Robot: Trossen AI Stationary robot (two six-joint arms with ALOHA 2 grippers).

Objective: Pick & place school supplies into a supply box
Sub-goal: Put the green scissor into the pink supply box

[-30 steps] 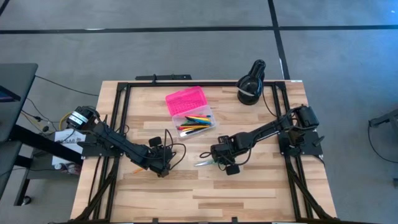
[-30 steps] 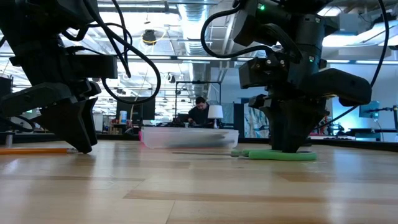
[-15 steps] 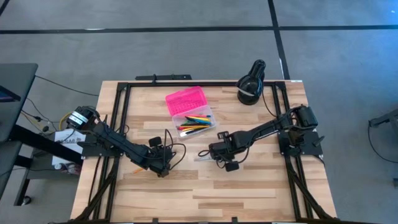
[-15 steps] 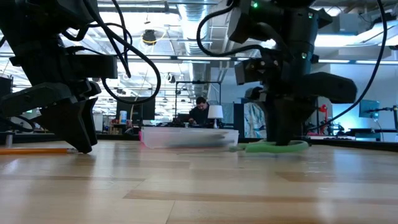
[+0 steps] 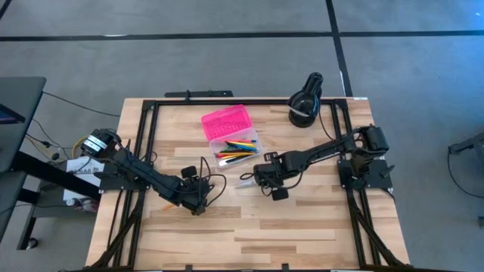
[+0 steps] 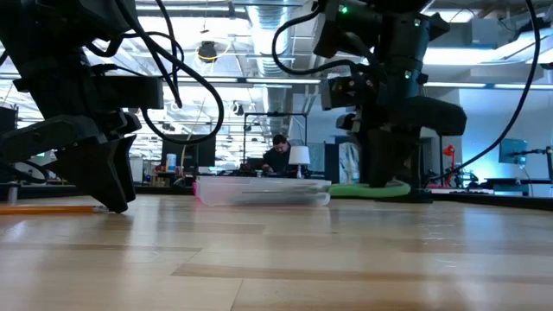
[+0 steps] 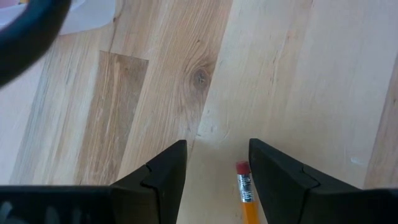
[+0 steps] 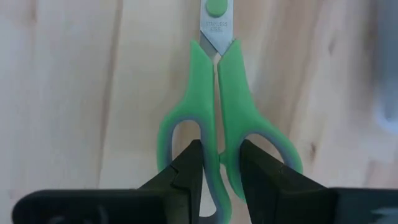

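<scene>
Scissors (image 8: 219, 109), green-handled, pinched between the right gripper (image 5: 255, 178)'s dark fingers (image 8: 186, 171) at the inner edges of the two handle loops, blades pointing away from the wrist. Held clear of the tabletop (image 5: 249, 234) in the low view, green handles (image 6: 370, 189) level with the far edge of the supply box (image 6: 262, 191). Seen from above, right gripper just beside the near end of the supply box (image 5: 233, 134), silver blade tip jutting toward the left arm.

Supply box open: hot pink lid (image 5: 225, 122) flipped back, clear base (image 5: 237, 148) holding a bundle of coloured pens and pencils (image 5: 237, 149).

Left gripper (image 5: 198, 202) low over the tabletop nearer its own side, well apart from the box. Fingers (image 7: 163, 171) spread open, gripping nothing. Yellow pencil (image 7: 247, 198) with a pink eraser lying on the wood between those fingers, close to one of them. Same pencil (image 6: 50, 208) flat on the tabletop beside the left gripper in the low view.

Black rounded object (image 5: 305, 102) with a white band at the far corner.
</scene>
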